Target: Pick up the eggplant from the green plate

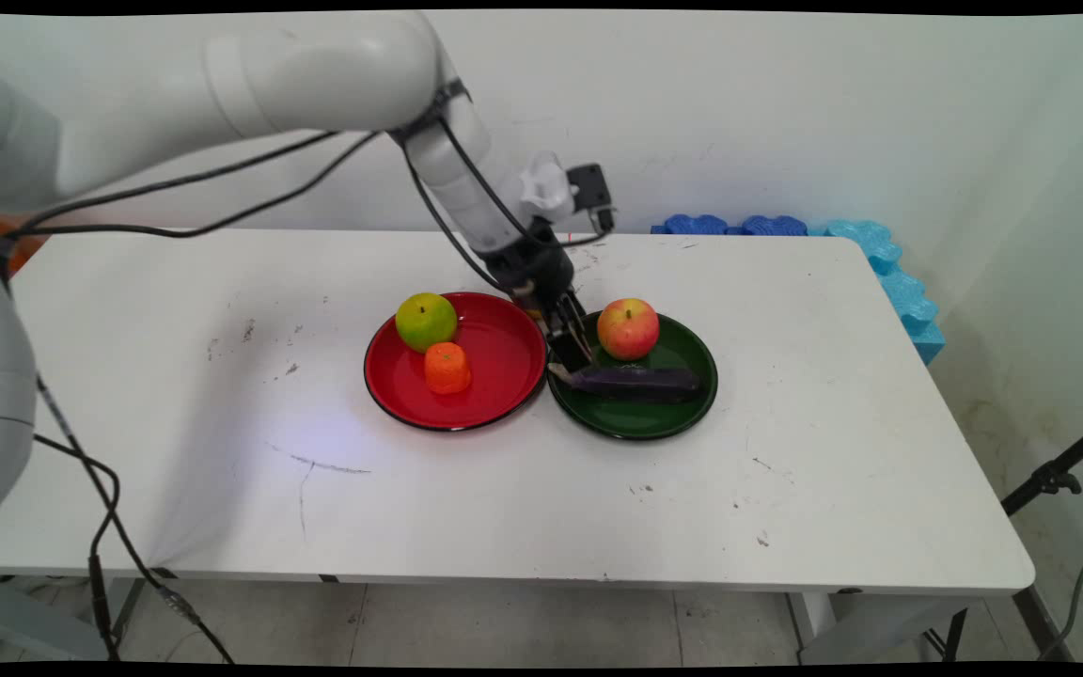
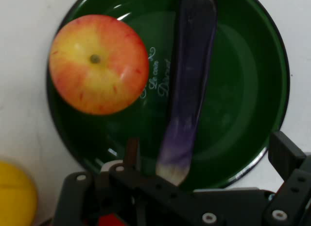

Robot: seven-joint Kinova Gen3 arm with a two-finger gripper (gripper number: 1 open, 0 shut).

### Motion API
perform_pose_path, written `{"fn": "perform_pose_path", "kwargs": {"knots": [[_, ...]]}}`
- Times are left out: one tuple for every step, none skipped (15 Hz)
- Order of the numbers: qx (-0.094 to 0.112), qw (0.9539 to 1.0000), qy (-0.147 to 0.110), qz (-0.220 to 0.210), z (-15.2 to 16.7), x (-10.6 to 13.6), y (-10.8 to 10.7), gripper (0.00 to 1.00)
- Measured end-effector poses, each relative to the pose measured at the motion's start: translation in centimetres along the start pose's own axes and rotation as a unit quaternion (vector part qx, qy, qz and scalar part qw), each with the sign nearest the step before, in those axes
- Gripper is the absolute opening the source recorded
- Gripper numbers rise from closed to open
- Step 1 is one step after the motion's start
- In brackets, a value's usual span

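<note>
A white table (image 1: 175,451) is seen from above its near side, with a pale wall behind it. Two plates are set side by side near the middle, their rims almost touching.

On the left, one red plate (image 1: 494,385) carries two things: one green-yellow round fruit (image 1: 426,321) at its far left rim, and one small orange piece (image 1: 447,368) just in front of that fruit, standing on the plate's floor.

Between the plates, one black gripper (image 1: 568,350) is reached down from the upper left, black cables hanging from the arm. It is poised over the left rim of the green plate, right at the pale stem end of the eggplant. Whether the eggplant is touched cannot be told from either view (the linkage covers the fingertips in the hand view), but the gripper is fully open.

On the right, one dark green plate (image 1: 654,418) holds two things: one red-and-yellow apple (image 1: 628,328) at the far side, stem up, and one long dark purple eggplant (image 1: 640,380) lying across the plate in front of the apple, near it.

Past the table's far right corner, blue foam pieces (image 1: 899,282) are lined along the wall.

In the hand view, the apple (image 2: 98,64), the eggplant (image 2: 187,90) and the green plate (image 2: 243,114) are seen close up, the two lying apart there.
</note>
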Motion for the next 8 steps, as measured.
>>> {"fn": "perform_pose_path", "kwargs": {"knots": [[-0.004, 1.0, -0.001, 0.001, 1.0, 0.2, -0.1, 1.0], [-0.007, 1.0, -0.003, 0.003, 1.9, 0.4, -0.2, 1.0], [-0.009, 1.0, -0.003, 0.004, 2.4, 0.5, -0.3, 1.0], [-0.011, 0.9999, -0.004, 0.006, 3.2, 0.6, -0.4, 1.0], [-0.013, 0.9999, -0.004, 0.007, 3.7, 0.7, -0.5, 1.0], [-0.015, 0.9998, -0.004, 0.01, 4.5, 0.8, -0.7, 1.0], [-0.017, 0.9998, -0.004, 0.012, 5.2, 0.9, -0.8, 1.0], [-0.019, 0.9997, -0.004, 0.015, 5.9, 1.0, -1.0, 1.0]]}}
